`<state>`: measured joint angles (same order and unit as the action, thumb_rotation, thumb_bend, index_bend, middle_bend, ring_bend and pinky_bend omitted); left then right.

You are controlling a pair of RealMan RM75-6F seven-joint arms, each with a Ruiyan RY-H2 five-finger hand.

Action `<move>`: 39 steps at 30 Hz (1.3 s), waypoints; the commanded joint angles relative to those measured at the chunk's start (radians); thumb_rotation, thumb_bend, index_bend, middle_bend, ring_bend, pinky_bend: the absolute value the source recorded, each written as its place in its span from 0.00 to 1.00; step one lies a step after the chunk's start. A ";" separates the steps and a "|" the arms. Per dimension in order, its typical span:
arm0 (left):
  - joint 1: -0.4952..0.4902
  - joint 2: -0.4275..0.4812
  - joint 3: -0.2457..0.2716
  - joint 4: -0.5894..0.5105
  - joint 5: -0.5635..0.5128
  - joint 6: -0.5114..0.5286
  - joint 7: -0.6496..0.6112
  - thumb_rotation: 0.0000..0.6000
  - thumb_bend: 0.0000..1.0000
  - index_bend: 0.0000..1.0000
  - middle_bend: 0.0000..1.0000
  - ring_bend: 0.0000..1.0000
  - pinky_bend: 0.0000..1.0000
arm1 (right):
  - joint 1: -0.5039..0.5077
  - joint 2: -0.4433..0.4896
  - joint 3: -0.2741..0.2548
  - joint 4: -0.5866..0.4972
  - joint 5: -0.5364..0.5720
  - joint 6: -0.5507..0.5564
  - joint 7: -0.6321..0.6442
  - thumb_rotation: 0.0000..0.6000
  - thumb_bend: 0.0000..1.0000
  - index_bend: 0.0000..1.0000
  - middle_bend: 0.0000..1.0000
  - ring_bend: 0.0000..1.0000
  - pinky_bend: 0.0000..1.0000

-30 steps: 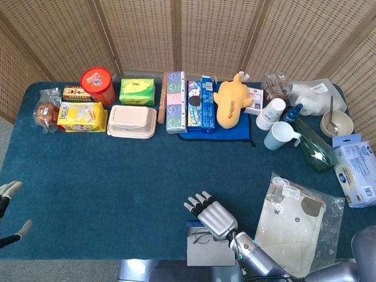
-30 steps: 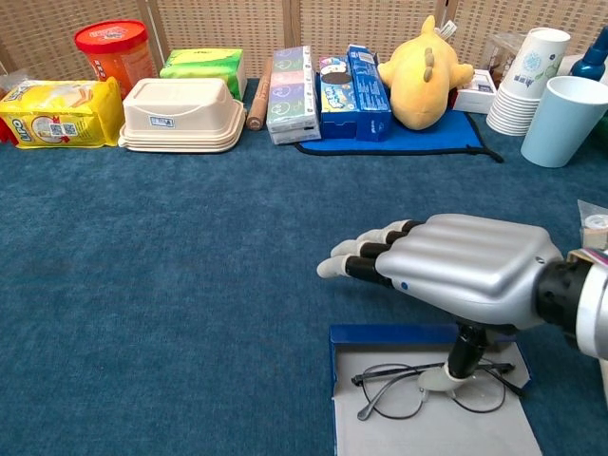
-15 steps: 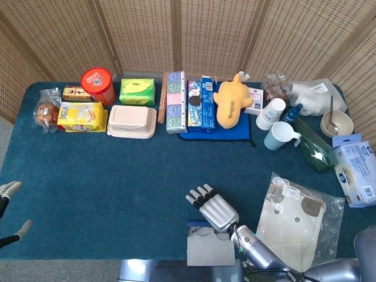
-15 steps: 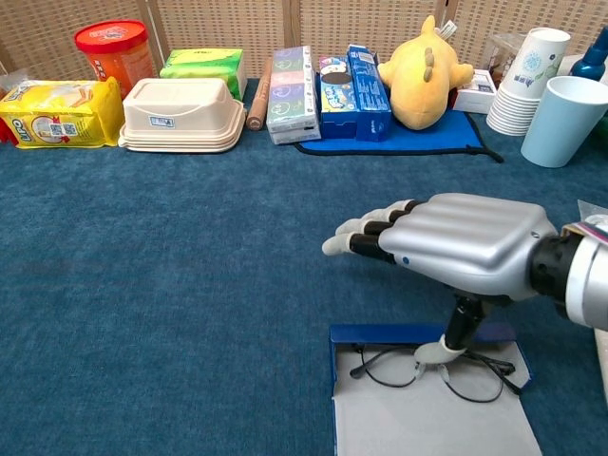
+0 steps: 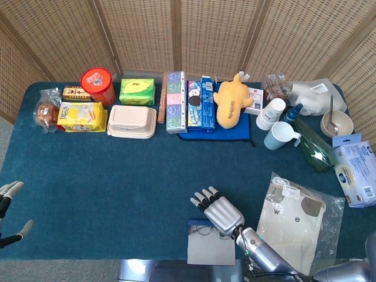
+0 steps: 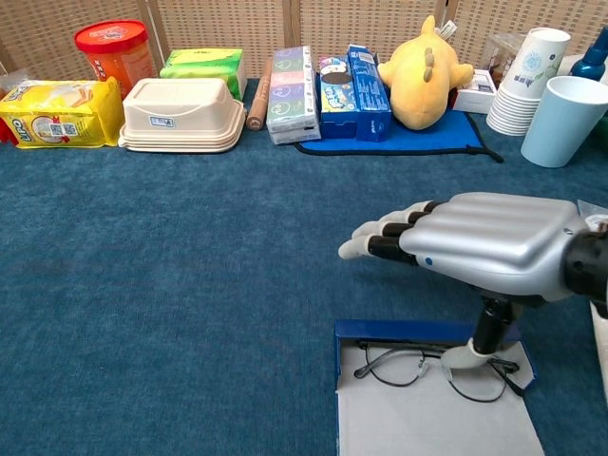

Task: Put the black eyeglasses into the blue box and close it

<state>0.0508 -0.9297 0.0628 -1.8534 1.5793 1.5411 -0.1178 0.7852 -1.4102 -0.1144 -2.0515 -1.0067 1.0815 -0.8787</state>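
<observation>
My right hand (image 6: 494,249) has slid rightward and nearer the worktop (image 6: 171,285) edge since a second ago, and the eyeglasses (image 6: 432,366) have gone with it, now lying up against the far wall of the blue box (image 6: 427,332) rather than mid-tray. Box still open, grey lining showing. Fingers (image 6: 380,236) stretched flat and together above the box, holding nothing; thumb points down, tip on the frame's right lens. Chest view shows that contact plainly; in the head view my right hand (image 5: 220,211) covers a corner of the box (image 5: 202,249) and only a sliver of the eyeglasses (image 5: 202,230) shows. Only the head view catches my left hand (image 5: 10,208) at the worktop's left edge, fingers apart, empty, unmoved. Writing: chest view shows print on the yellow packet (image 6: 57,114) and the white lidded container (image 6: 182,112), too small to read; head view shows the letters "w" and "e" on the bagged cloth (image 5: 296,217).
</observation>
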 commanded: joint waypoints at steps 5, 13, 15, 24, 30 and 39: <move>0.002 0.003 0.000 0.000 0.002 0.003 -0.001 0.98 0.28 0.07 0.10 0.08 0.00 | 0.001 0.072 -0.032 -0.072 -0.012 -0.019 -0.004 0.83 0.18 0.00 0.03 0.00 0.11; -0.002 0.001 0.000 -0.003 0.001 -0.002 0.001 0.98 0.28 0.07 0.10 0.08 0.00 | -0.072 0.133 -0.115 -0.123 -0.155 0.038 0.003 0.82 0.18 0.00 0.04 0.00 0.11; -0.003 0.001 -0.001 -0.003 0.000 -0.003 0.001 0.98 0.28 0.07 0.10 0.08 0.00 | -0.089 0.139 -0.127 -0.132 -0.173 0.055 -0.002 0.83 0.18 0.00 0.04 0.00 0.11; -0.017 -0.004 -0.009 -0.005 -0.001 -0.017 0.004 0.98 0.28 0.07 0.10 0.08 0.00 | -0.211 0.111 -0.192 -0.129 -0.286 0.154 -0.065 0.82 0.18 0.00 0.03 0.00 0.11; -0.017 -0.004 -0.010 0.002 -0.005 -0.016 -0.008 0.98 0.28 0.07 0.10 0.08 0.00 | -0.280 0.088 -0.218 -0.111 -0.349 0.196 -0.096 0.82 0.18 0.00 0.03 0.00 0.11; -0.023 -0.014 -0.016 0.034 -0.009 -0.018 -0.056 0.98 0.28 0.07 0.10 0.08 0.00 | -0.391 0.049 -0.243 -0.075 -0.432 0.251 -0.125 0.83 0.18 0.00 0.02 0.00 0.10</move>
<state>0.0309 -0.9409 0.0495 -1.8262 1.5712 1.5236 -0.1639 0.4136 -1.3492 -0.3517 -2.1401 -1.4216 1.3194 -0.9970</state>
